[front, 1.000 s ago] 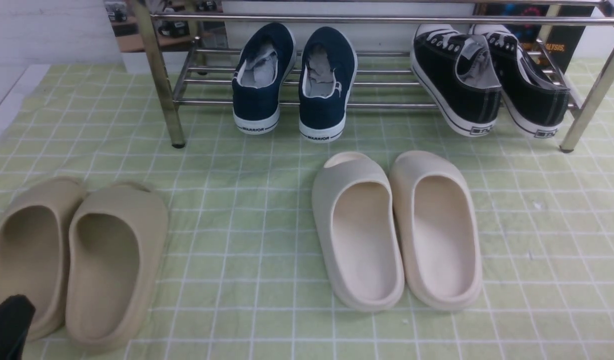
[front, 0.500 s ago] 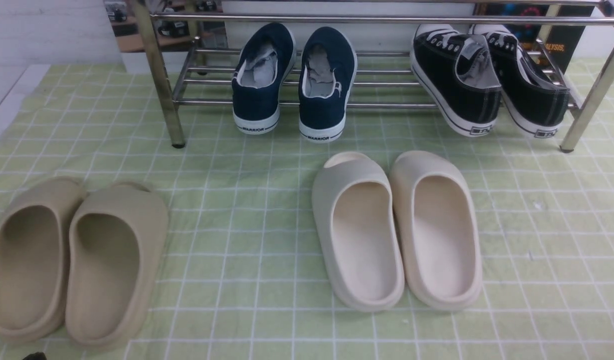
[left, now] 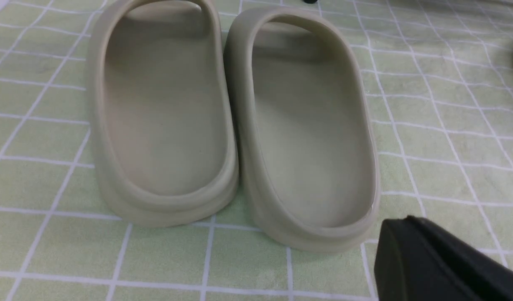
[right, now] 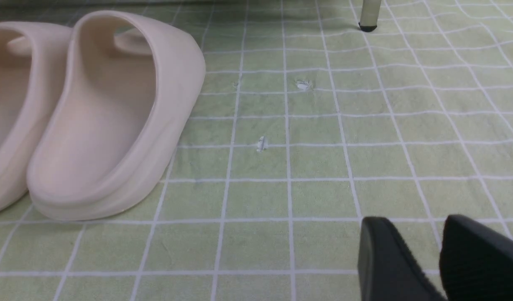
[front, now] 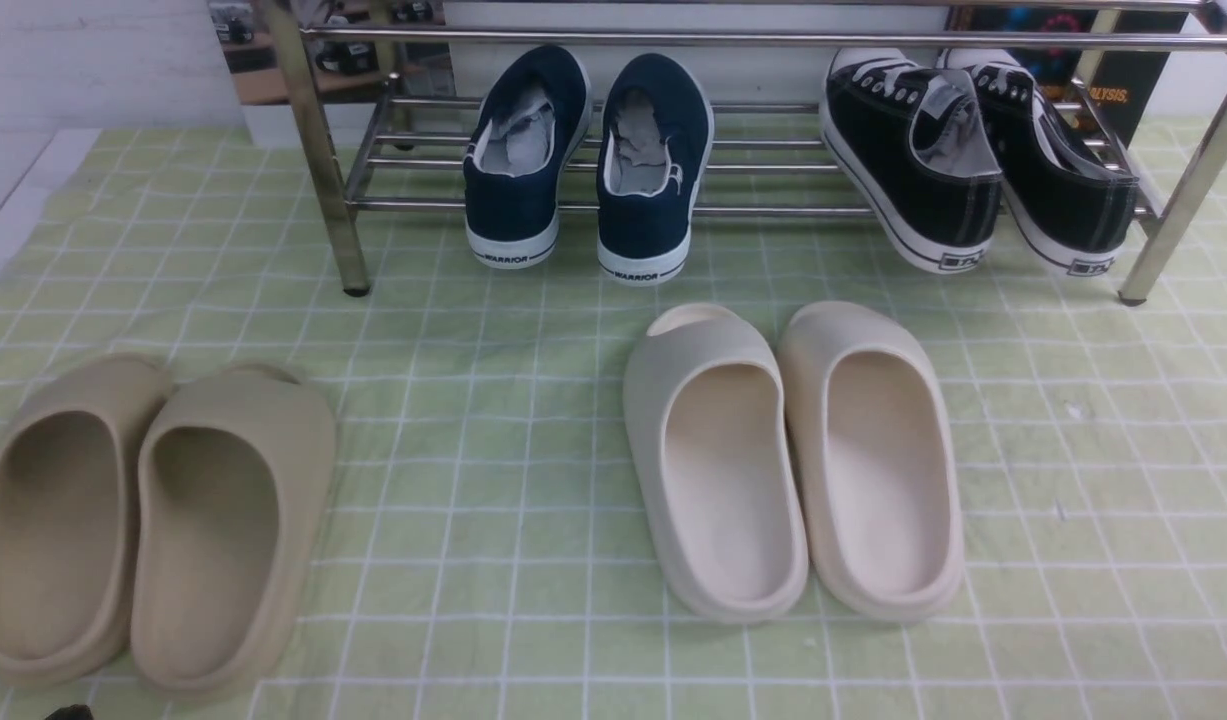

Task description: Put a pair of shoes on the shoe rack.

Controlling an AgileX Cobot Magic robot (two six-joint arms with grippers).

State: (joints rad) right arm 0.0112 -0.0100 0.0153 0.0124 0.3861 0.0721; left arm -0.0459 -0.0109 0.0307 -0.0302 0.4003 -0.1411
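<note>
Front view: the two blue shoes sit side by side on the low rail of the rack, at 12 o'clock, heels toward the camera. The heels stick out over the front rail. Two black shoes lean on the same rail at 2 o'clock. On the green cloth, the cream slides lie in the middle and the tan slides lie at 8 o'clock.

Left wrist view: the tan slides touch each other. One dark finger of the left gripper shows near them. It is closed.

Right wrist view: the right gripper holds nothing, and its two fingers stand a little apart. The cream slides lie well apart from it, and a rack leg stands far off.
</note>
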